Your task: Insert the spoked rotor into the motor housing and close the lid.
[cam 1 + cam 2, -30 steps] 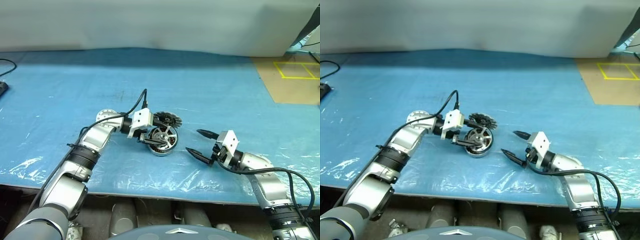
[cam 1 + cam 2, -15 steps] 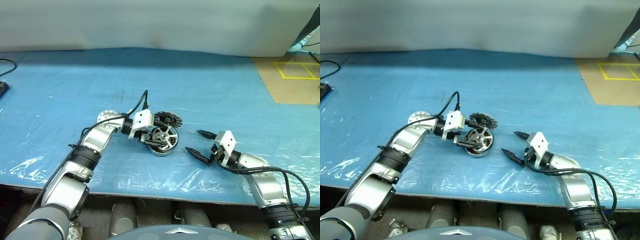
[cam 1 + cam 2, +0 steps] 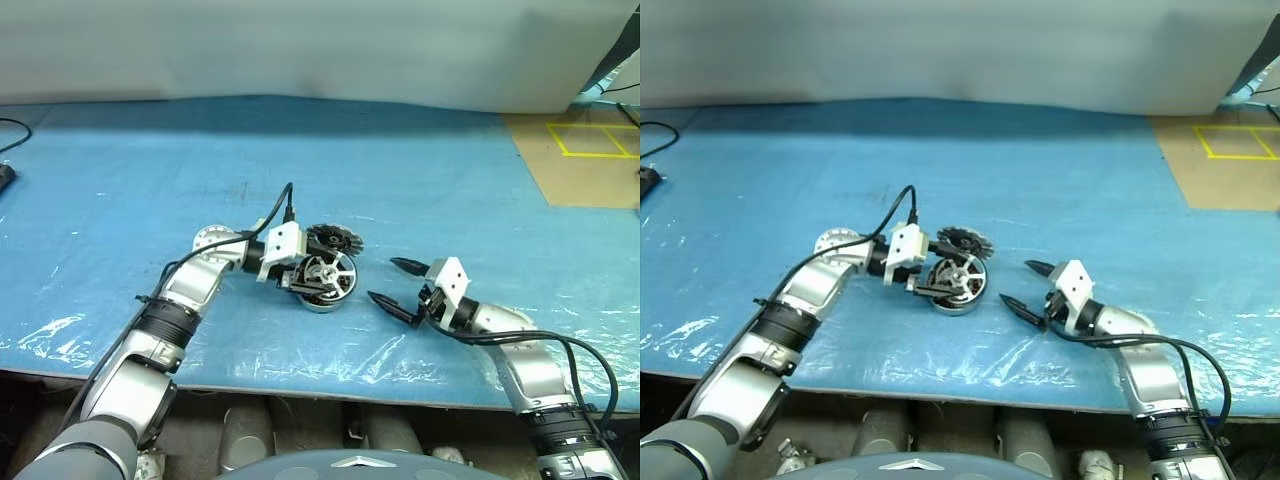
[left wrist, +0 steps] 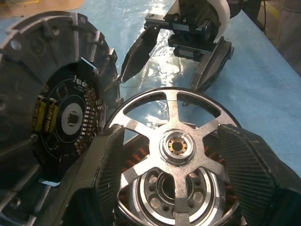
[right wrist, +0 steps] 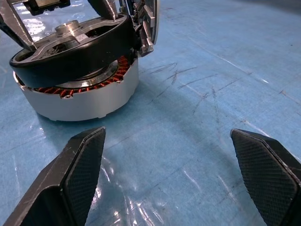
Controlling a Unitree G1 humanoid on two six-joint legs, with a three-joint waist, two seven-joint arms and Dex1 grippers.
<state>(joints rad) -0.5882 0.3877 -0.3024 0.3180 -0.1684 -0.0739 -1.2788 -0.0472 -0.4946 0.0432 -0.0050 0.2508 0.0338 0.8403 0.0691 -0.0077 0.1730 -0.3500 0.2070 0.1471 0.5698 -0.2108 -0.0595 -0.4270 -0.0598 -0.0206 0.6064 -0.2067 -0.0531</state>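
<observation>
Here the left gripper [image 3: 313,279] pinches the single spoked rotor [image 4: 175,141] by its dark rim, tilted atop the one motor housing [image 5: 80,96], hub facing up. The one lid [image 3: 334,239] stands on edge at the housing's one o'clock, touching it. At four o'clock the right gripper [image 3: 393,284] hovers spread wide, empty, above the plastic-covered blue table [image 3: 420,180].

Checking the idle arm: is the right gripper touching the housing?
Apart. The right wrist view shows bare blue table between the open right gripper and the housing.
</observation>
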